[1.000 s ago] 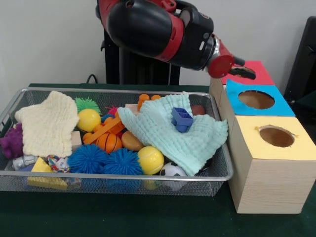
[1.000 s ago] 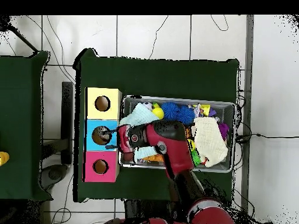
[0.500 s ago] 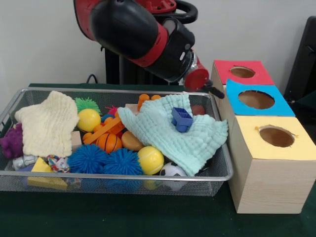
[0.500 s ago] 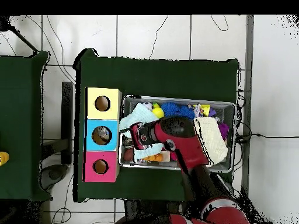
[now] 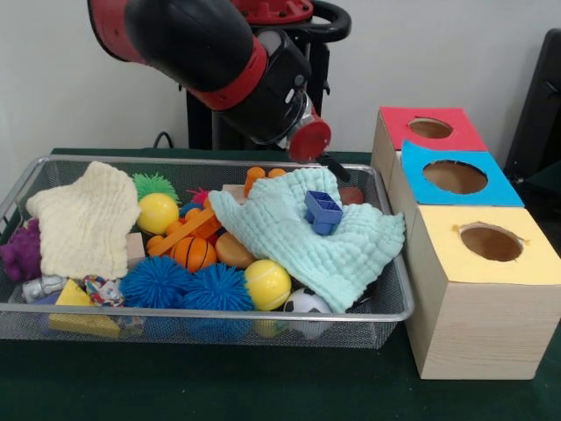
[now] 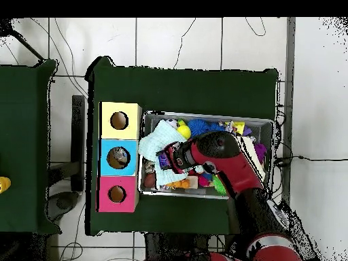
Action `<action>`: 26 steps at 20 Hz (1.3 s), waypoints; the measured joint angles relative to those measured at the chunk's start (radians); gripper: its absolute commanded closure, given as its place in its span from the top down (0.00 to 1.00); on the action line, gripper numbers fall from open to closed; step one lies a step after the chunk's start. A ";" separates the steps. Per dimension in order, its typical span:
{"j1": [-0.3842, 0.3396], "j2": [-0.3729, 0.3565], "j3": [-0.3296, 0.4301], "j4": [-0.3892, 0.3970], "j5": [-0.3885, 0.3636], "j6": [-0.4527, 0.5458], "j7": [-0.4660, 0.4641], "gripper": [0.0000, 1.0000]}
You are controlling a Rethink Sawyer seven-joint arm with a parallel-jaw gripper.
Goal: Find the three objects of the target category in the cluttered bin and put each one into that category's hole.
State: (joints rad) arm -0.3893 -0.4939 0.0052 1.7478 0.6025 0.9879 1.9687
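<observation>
gripper: the gripper [image 5: 336, 167] hangs off the red-and-black arm [image 5: 210, 48] in the upper middle of the front view, right over the cloth in the bin. Only a dark tip shows, but it's open, and nothing's in it.

cloth under it: a mint green cloth [image 5: 307, 230] is spread just below the gripper, draped over the right half of the bin, with a little blue square cutter [image 5: 323, 211] sitting on top.

bin: wire mesh bin [image 5: 197, 326] fills the lower left of the frame, packed with stuff.

bin contents: yellow ball [image 5: 267, 284] and two blue spiky balls [image 5: 186, 286] along the front, mini basketball [image 5: 194, 253] in the middle, another yellow ball [image 5: 158, 213] behind it, cream star cloth [image 5: 83, 217] far left with a purple spiky thing [image 5: 21, 250] at the edge.

holes: three boxes in a row on the right, touching each other, red-topped box [image 5: 429, 128] at the back, blue-topped box [image 5: 456, 178] in the middle, yellow-topped box [image 5: 489, 245] in front.

tabletop: dark green tabletop [image 5: 263, 386] under everything.
</observation>
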 measured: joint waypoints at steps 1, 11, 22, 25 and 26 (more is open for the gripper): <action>0.000 0.000 -0.005 -0.008 -0.018 -0.013 0.000 1.00; 0.003 0.001 -0.053 -0.079 -0.150 -0.179 0.000 1.00; 0.022 0.002 -0.132 -0.166 -0.278 -0.233 0.000 1.00; 0.038 0.001 -0.160 -0.186 -0.308 -0.238 0.000 1.00; 0.041 0.002 -0.166 -0.191 -0.315 -0.242 0.000 1.00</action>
State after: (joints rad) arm -0.3480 -0.4924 -0.1609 1.5567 0.2872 0.7455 1.9687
